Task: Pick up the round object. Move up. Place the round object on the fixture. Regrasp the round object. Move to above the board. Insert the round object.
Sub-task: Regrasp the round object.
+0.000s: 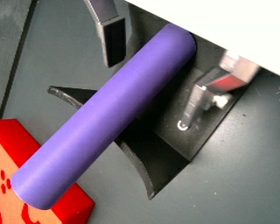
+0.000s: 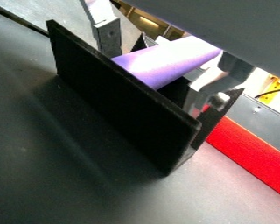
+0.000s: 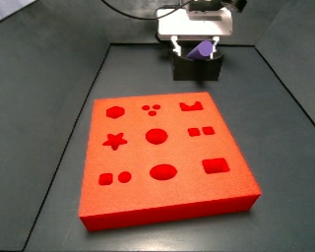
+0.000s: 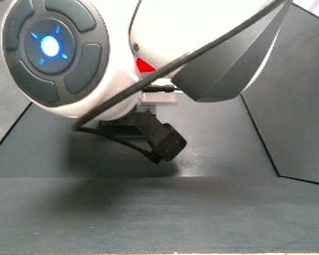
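Peg [image 1: 108, 118] lies between hand's [image 1: 166, 66] fingers.

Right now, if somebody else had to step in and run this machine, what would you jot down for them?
End effector: at the fixture beyond the board's far edge, fingers either side of the round object; grip state unclear.
Round object: lying in the fixture's notch, one end sticking out towards the board.
Done: pick-up and placing on the fixture.
Left: regrasp, move above the board, insert; its holes are all empty.
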Available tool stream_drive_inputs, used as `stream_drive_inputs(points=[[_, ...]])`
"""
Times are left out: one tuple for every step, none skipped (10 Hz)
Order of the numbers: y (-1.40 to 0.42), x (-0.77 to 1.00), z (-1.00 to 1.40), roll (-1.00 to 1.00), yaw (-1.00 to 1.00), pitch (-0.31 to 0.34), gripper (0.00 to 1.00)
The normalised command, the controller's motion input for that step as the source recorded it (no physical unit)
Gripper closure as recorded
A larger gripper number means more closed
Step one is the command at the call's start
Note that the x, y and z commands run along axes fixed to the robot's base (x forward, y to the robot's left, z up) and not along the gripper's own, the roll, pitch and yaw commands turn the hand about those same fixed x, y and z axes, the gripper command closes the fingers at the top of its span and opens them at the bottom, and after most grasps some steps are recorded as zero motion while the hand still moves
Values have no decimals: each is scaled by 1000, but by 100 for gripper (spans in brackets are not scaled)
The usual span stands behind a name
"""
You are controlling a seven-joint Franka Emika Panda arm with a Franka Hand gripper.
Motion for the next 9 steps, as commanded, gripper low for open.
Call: stream_drive_inputs(points=[[3,-10,1000,22,-41,81,0],[1,-19,1000,35,-39,80,0],[-5,-28,1000,58,-46,64,0],[-6,-36,1000,62,-51,54,0],[-3,-37,864,55,-49,40,0],[-2,-39,743,48,-50,33,0],[2,-33,499,48,-42,27,0],[0,-29,318,49,-36,29,0],[-1000,8,958,1000,37,58,0]])
